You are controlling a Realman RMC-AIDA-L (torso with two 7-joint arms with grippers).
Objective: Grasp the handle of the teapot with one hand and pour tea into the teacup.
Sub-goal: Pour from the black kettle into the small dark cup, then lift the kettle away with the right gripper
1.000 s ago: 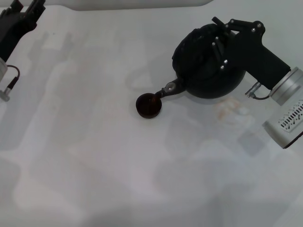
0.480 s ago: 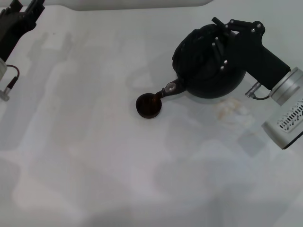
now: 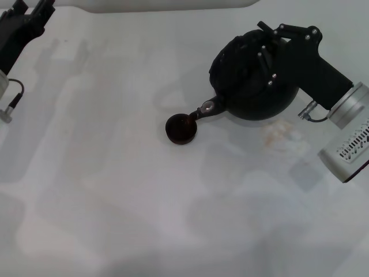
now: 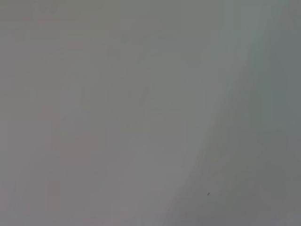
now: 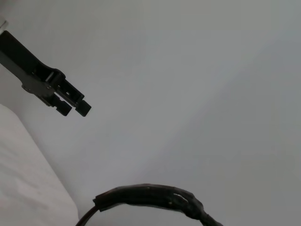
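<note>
The black teapot (image 3: 251,86) hangs tilted at the back right of the white table, with its handle held in my right gripper (image 3: 266,46), which is shut on it. The handle shows as a black arch in the right wrist view (image 5: 150,195). The black spout tip (image 3: 206,107) points down-left, right at the far right rim of the small dark teacup (image 3: 181,128) with its reddish inside. The cup stands on the table near the middle. My left gripper (image 3: 26,20) is parked at the back left corner, far from both; it also shows far off in the right wrist view (image 5: 56,89).
The white table (image 3: 144,208) stretches bare toward the front and left. A faint stain or wet patch (image 3: 282,134) lies on the table just in front of the teapot. The left wrist view shows only a plain grey surface.
</note>
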